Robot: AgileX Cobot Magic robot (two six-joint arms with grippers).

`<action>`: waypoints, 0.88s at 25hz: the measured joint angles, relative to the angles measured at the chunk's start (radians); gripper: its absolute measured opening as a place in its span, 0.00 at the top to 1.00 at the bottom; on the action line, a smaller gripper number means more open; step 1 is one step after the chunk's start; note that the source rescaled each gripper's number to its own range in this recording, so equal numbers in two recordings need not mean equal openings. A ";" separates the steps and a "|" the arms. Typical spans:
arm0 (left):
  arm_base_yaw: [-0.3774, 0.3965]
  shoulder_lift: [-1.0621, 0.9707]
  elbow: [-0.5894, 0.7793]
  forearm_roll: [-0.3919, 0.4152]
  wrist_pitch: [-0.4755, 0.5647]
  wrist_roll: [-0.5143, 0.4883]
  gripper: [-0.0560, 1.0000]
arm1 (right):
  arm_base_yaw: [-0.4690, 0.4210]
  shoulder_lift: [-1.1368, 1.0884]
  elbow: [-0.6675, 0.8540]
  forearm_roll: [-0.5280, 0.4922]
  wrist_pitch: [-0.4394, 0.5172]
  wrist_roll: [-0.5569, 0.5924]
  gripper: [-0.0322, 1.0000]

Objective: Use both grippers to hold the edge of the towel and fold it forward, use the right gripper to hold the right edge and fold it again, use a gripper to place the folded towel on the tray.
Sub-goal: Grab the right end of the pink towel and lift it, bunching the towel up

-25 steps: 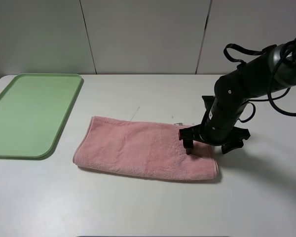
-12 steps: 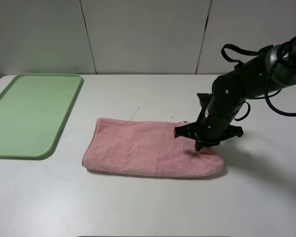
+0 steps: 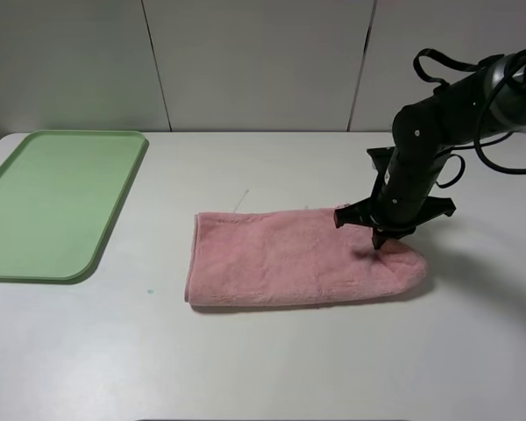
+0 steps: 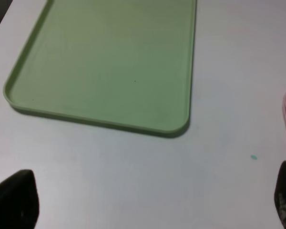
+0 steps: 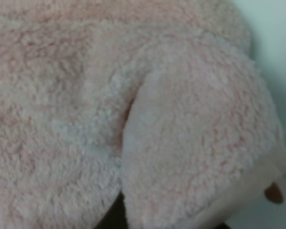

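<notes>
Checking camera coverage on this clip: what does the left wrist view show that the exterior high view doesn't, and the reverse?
Only the left wrist view: the left gripper, jaws wide apart over bare table, holding nothing.
Only the exterior high view: the right gripper pinched shut on the towel near its right end, the towel's whole folded length, and the wall.
Both: the tray, a teal speck on the table, and the towel's tray-side edge, just a sliver in the wrist view.
</notes>
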 joint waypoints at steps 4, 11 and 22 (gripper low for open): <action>0.000 0.000 0.000 0.000 0.000 0.000 0.00 | -0.042 0.000 -0.055 -0.015 0.027 -0.064 0.90; 0.000 0.000 0.000 0.000 0.000 -0.001 0.00 | -0.118 0.000 -0.120 -0.131 0.084 -0.110 0.90; 0.000 0.000 0.000 0.000 0.000 -0.001 0.00 | -0.142 0.001 -0.264 -0.190 0.259 -0.174 0.90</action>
